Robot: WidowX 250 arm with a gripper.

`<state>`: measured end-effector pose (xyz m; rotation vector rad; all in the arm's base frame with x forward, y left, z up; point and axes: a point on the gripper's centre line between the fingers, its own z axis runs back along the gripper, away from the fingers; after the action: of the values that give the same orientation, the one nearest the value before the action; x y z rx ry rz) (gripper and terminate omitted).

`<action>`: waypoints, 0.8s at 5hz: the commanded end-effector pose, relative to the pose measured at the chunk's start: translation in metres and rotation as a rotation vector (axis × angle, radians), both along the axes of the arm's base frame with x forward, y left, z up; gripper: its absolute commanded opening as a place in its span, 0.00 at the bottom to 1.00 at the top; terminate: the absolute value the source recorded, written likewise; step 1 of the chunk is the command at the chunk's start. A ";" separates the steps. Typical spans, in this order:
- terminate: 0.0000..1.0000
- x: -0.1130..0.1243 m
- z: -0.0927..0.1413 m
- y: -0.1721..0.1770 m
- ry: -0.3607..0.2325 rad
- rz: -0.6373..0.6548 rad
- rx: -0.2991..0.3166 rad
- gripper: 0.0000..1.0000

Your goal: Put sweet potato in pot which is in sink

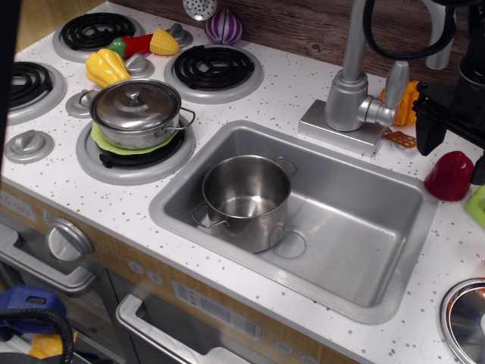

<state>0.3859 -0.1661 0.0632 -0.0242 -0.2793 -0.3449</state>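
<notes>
**Gripper above sweet potato, right of sink; pot empty in basin**

Gripper point(455, 140): black, enters from the upper right edge of the view. One dark finger point(430, 125) hangs just left of the sweet potato; the other side runs off the frame edge. Jaws look spread wide enough to straddle the toy, not pinching anything.

Sweet potato point(449, 175): dark red dome, sits on the white speckled countertop point(114, 201) just beyond the right rim of the sink, directly under the gripper. Contact between finger and toy: cannot tell.

Just behind the gripper: an orange toy point(408, 104), partly hidden by the grey faucet point(355, 91). A green object point(478, 205) pokes in at the right edge, beside the sweet potato.

Sink point(364, 250): grey basin, rounded corners. The pot point(245, 199) stands upright in its left half, two loop handles, no lid, nothing inside.

Further left: lidded steel pot point(139, 112) on a green mat over a burner. Yellow pepper toy point(106, 67) and a corn toy point(164, 42) lie among the burners; purple striped onion point(223, 27) at the back wall.
</notes>
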 end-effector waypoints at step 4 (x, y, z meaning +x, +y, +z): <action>0.00 0.033 -0.005 0.001 -0.059 -0.073 0.005 1.00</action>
<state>0.4130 -0.1653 0.0353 -0.0104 -0.2844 -0.4395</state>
